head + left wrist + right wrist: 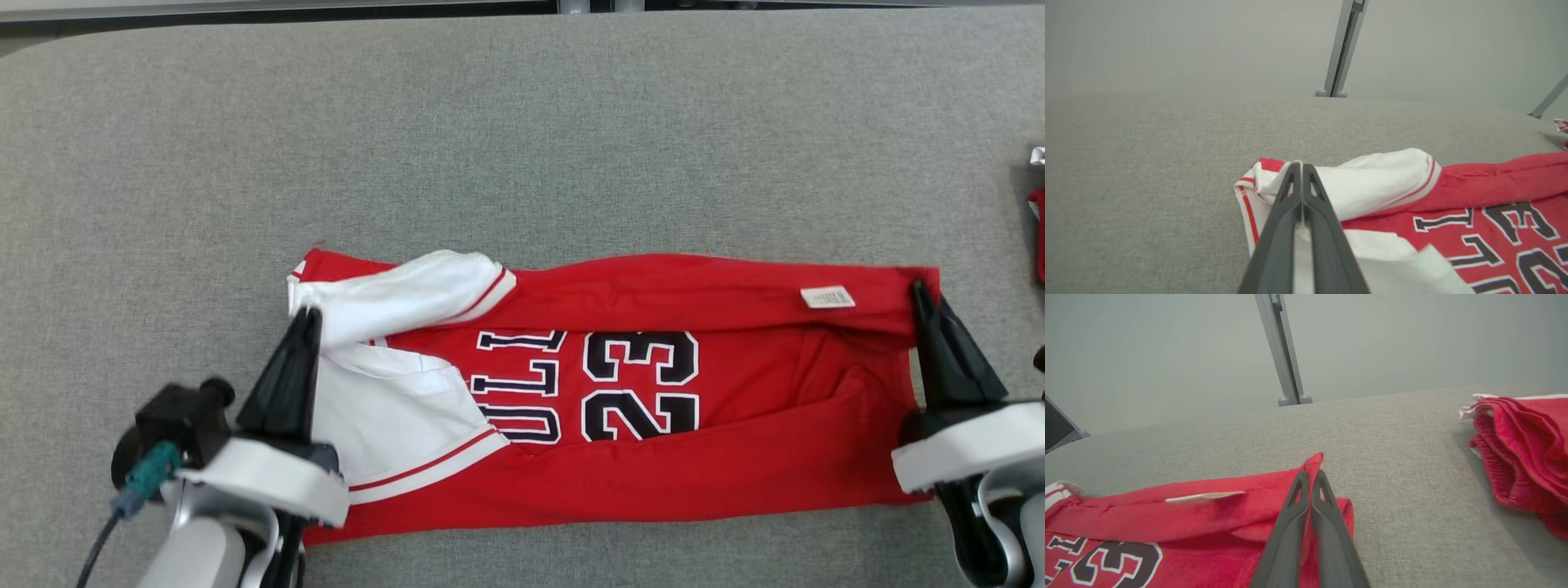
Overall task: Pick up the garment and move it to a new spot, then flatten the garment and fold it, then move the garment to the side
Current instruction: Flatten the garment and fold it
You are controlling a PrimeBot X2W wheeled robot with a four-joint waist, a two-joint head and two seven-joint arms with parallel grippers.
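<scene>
The garment [653, 457] is a red jersey with white sleeves and a dark "23", stretched sideways across the grey table, its far long edge folded over towards me. My left gripper [306, 314] is shut on the white sleeve end at the garment's left; the left wrist view shows that gripper [1302, 165] pinching white cloth of the garment [1372, 183]. My right gripper [922, 287] is shut on the garment's far right corner. In the right wrist view that gripper [1310, 473] clamps the garment [1216, 514] by its raised red corner.
A second pile of red cloth [1523, 449] lies on the table to the right of the garment, just showing at the head view's right edge [1038, 229]. The grey padded table [522, 122] stretches bare beyond the garment. A metal post [1341, 49] stands behind the table's far edge.
</scene>
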